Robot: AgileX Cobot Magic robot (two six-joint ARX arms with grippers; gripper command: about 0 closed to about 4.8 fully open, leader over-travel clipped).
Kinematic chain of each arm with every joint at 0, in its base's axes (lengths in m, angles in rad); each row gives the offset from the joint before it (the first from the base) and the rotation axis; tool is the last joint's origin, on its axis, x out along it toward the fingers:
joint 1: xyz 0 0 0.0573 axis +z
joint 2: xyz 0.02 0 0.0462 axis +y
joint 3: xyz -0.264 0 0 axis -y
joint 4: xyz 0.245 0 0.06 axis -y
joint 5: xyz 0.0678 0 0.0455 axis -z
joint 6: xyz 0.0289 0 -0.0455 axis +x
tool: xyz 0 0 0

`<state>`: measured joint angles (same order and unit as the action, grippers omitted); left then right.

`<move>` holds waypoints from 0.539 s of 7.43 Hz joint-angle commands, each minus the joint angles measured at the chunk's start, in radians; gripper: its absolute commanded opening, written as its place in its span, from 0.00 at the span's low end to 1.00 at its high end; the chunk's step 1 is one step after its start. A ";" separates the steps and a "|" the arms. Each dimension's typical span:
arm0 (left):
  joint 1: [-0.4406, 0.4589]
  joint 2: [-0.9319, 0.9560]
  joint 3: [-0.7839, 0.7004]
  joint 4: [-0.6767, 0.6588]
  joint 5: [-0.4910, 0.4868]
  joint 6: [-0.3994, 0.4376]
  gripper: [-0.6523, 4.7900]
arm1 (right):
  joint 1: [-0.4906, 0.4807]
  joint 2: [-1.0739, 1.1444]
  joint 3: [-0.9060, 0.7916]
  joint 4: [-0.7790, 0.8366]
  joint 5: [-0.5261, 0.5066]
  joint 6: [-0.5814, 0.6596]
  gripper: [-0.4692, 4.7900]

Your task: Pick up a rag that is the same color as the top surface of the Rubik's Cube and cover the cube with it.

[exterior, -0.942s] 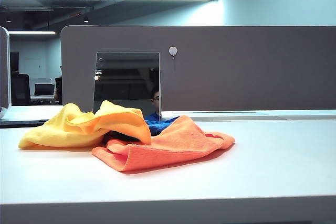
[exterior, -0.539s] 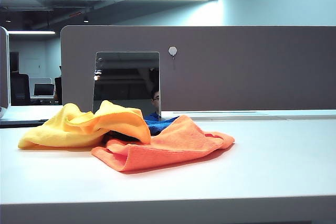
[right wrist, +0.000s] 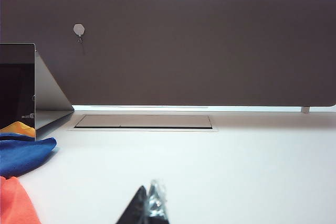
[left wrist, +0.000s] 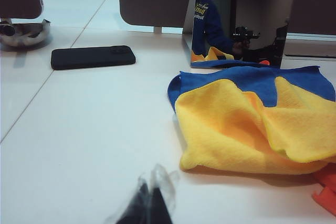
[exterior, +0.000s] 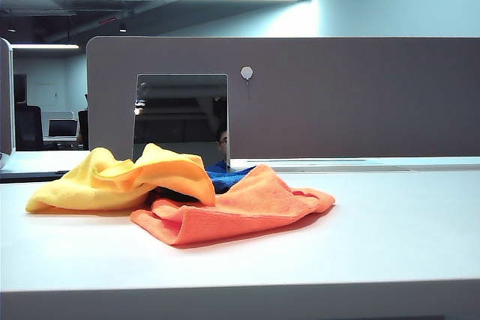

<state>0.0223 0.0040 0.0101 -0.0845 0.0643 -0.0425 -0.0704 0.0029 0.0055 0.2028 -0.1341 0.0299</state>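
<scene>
Low exterior view across table [exterior: 390, 237], wrist views forward, sharing cloths

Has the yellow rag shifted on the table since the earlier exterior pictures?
No. In the exterior view the yellow rag lies as before, its fold overlapping the orange cloth below the mirror panel.

Yellow rag [exterior: 112, 181] with orange-tinted folds; plain orange cloth [exterior: 240, 211] beside it; deep blue cloth [left wrist: 247, 80] behind the rag; white tabletop [exterior: 375, 237]; black phone [left wrist: 92, 56] beyond the rag.
</scene>
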 commanded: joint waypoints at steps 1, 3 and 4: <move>-0.002 0.001 0.001 0.011 0.004 -0.003 0.11 | 0.092 -0.001 0.000 0.003 0.070 -0.031 0.08; -0.002 0.001 0.001 0.012 0.003 -0.003 0.11 | 0.090 -0.001 0.000 0.003 0.090 -0.045 0.08; -0.002 0.001 0.001 0.012 0.003 -0.003 0.11 | 0.089 -0.001 0.000 0.003 0.116 -0.061 0.08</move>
<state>0.0223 0.0040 0.0101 -0.0860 0.0643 -0.0425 0.0193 0.0029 0.0055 0.1928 -0.0425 -0.0196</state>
